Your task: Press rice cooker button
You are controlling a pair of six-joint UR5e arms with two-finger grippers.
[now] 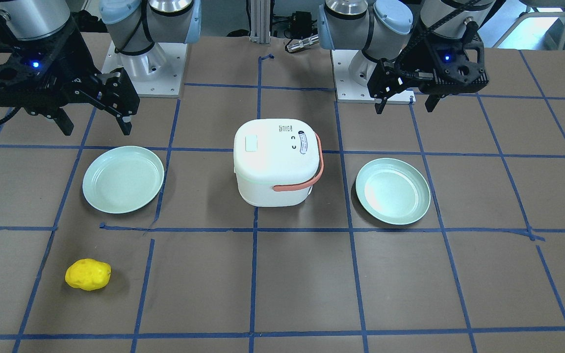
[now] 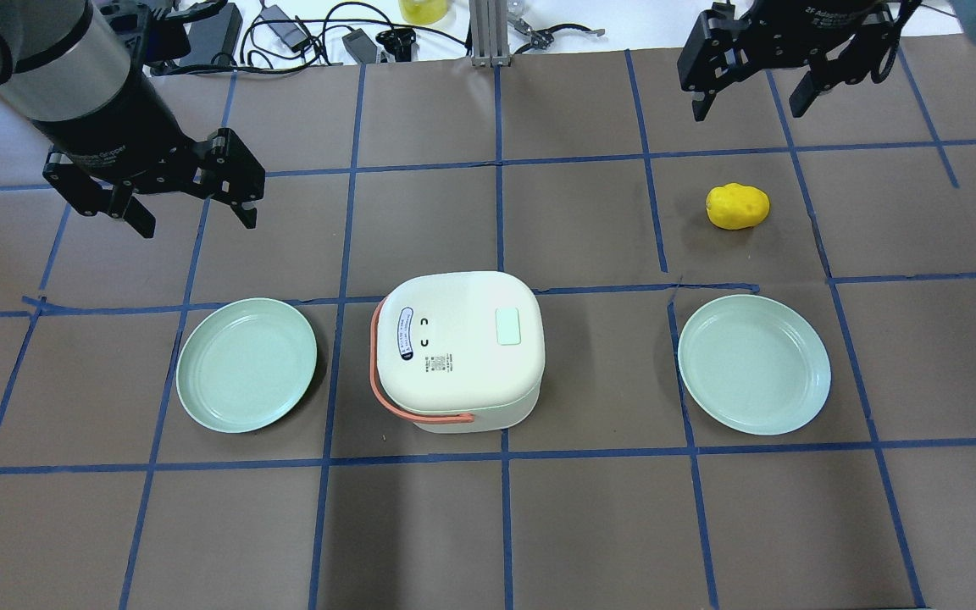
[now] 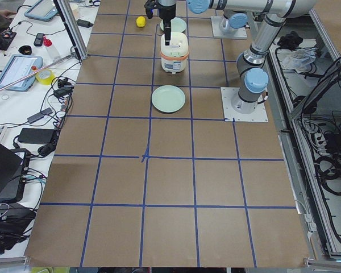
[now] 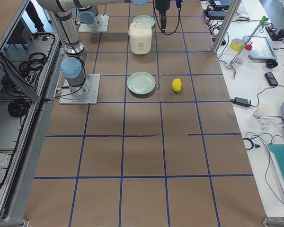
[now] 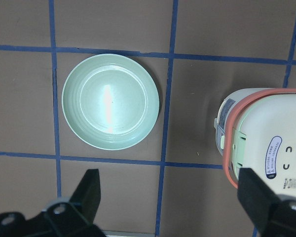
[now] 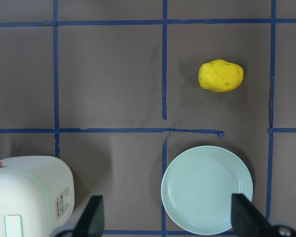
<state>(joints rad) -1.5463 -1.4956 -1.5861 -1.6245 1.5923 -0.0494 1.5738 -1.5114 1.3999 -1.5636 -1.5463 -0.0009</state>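
Observation:
The white rice cooker (image 2: 454, 352) with a salmon handle stands shut at the table's middle; it also shows in the front view (image 1: 276, 164). A pale green rectangular button (image 2: 508, 326) sits on its lid, toward the robot's right. My left gripper (image 2: 197, 222) is open and empty, hovering above the table beyond the cooker on its left. My right gripper (image 2: 747, 110) is open and empty, high over the far right. The left wrist view shows the cooker's handle side (image 5: 266, 148). The right wrist view shows the cooker's corner (image 6: 24, 197).
Two empty pale green plates lie on either side of the cooker, one on the left (image 2: 246, 364) and one on the right (image 2: 753, 363). A yellow potato-shaped object (image 2: 737, 206) lies beyond the right plate. Cables and tools lie past the far table edge.

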